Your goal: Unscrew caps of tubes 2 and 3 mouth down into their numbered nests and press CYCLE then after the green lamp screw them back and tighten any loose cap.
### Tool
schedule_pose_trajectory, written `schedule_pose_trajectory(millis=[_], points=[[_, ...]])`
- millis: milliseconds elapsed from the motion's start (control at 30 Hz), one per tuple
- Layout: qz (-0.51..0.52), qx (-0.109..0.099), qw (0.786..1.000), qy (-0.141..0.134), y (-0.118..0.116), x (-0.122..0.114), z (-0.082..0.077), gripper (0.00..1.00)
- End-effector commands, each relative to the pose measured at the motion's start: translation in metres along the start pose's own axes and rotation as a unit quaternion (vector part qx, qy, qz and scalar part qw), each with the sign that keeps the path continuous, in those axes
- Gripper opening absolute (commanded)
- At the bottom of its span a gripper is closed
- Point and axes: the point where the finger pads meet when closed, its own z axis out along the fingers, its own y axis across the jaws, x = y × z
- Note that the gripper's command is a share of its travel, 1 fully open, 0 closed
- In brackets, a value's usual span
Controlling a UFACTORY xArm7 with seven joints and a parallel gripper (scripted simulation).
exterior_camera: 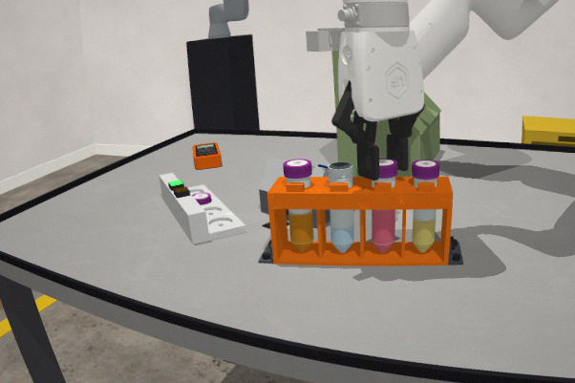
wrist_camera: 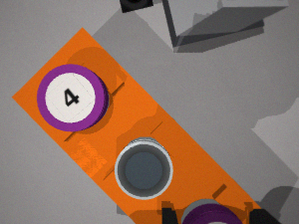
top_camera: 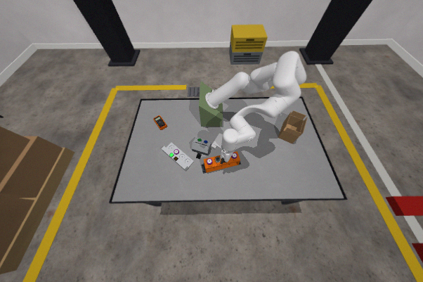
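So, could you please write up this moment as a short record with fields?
Tool: the black-fingered tool is open, its fingers flanking the purple screw cap of the pink-liquid tube
Rack: orange four-slot tube rack, three tubes capped
Uncapped: clear blue-liquid tube, beside the purple cap marked 4
Tray: white cap tray, one loose purple cap in a nest
Lamp: green lamp lit

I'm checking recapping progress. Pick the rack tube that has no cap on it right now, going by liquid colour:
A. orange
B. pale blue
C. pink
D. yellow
B: the pale blue tube has a bare open mouth, while the orange, pink and yellow tubes each carry a purple cap.
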Motion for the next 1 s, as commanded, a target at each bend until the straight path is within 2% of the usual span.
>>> schedule_pose_trajectory(millis=[0,33,167,333,400,467,567,700,900,967], points=[[0.001,0.003,1.000,-0.001,-0.0017,0.0001,-0.0022,0.46],[0.001,0.003,1.000,-0.001,-0.0017,0.0001,-0.0022,0.46],[-0.150,0.003,0.989,0.000,-0.0017,0.0001,-0.0026,0.46],[-0.255,0.003,0.967,0.001,-0.0017,0.0001,-0.0026,0.46],[-0.255,0.003,0.967,0.001,-0.0017,0.0001,-0.0026,0.46],[-0.338,0.002,0.941,0.001,-0.0017,0.0001,-0.0026,0.46],[-0.394,0.002,0.919,0.001,-0.0017,0.0001,-0.0026,0.46],[-0.477,0.002,0.879,0.002,-0.0017,0.0001,-0.0026,0.46],[-0.593,0.002,0.805,0.002,-0.0017,0.0001,-0.0026,0.46],[-0.593,0.002,0.805,0.002,-0.0017,0.0001,-0.0026,0.46]])
